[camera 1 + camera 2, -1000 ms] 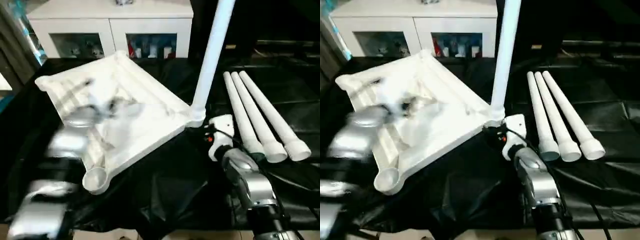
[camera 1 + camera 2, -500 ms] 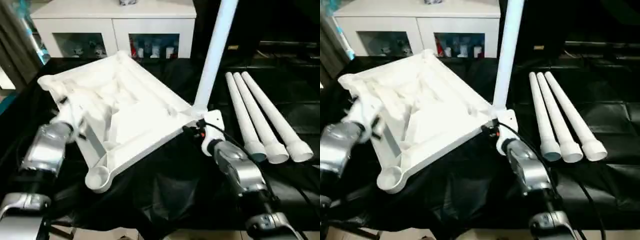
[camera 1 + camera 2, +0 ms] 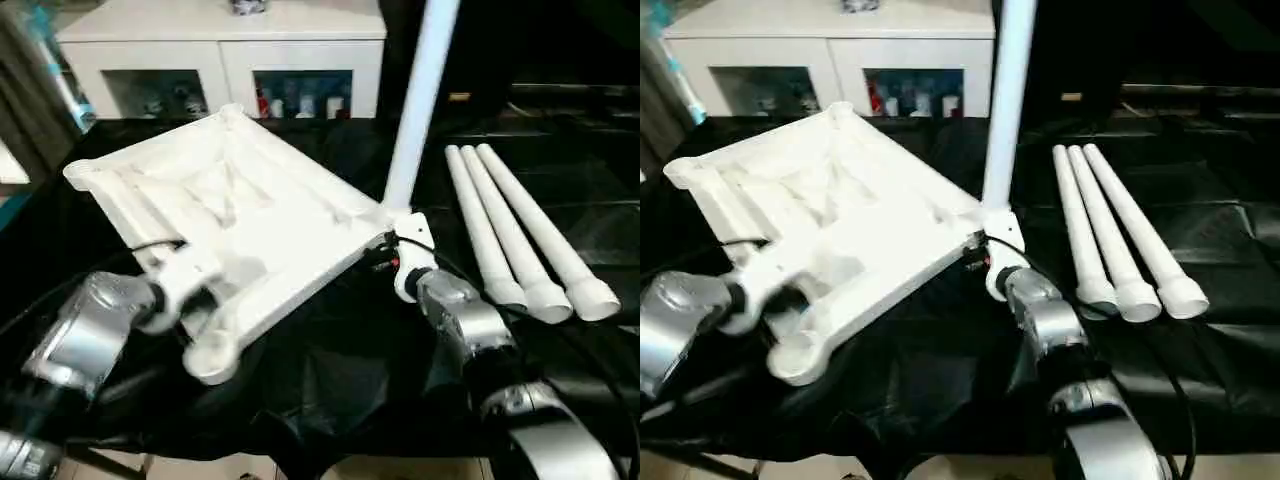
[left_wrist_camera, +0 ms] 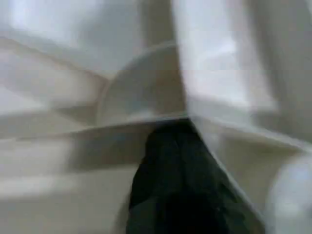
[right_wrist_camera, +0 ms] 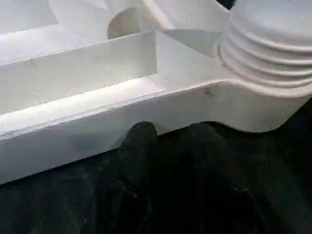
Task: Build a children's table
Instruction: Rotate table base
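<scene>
- Holding the children's table [image 3: 240, 215] upside down on the black-covered desk [image 3: 340, 390], you have it lying flat, with one corner pointing toward you.
- The left gripper [image 3: 205, 290] sits at the near-left rim by an empty corner socket [image 3: 210, 355]; its fingers are pressed fully together against a rib, so you appear to push rather than clamp.
- The right gripper [image 3: 985, 262] is at the near-right corner, just below the socket carrying the standing leg [image 3: 420, 100]; its fingers [image 5: 139, 141] lie close together against the rim's outer wall, and you cannot tell whether they grip anything.
- Risk: with no sure clamp on either side, the top could slide on the slick cover if you release pressure unevenly.
- Risk: the fitted leg stands tall, so a jolt could lever it over or loosen it in its socket.
- Risk: swinging the top rightward could knock the loose legs [image 3: 520, 230] into rolling.
- Count: one tabletop, one fitted leg, three loose legs lying side by side, three empty sockets.
</scene>
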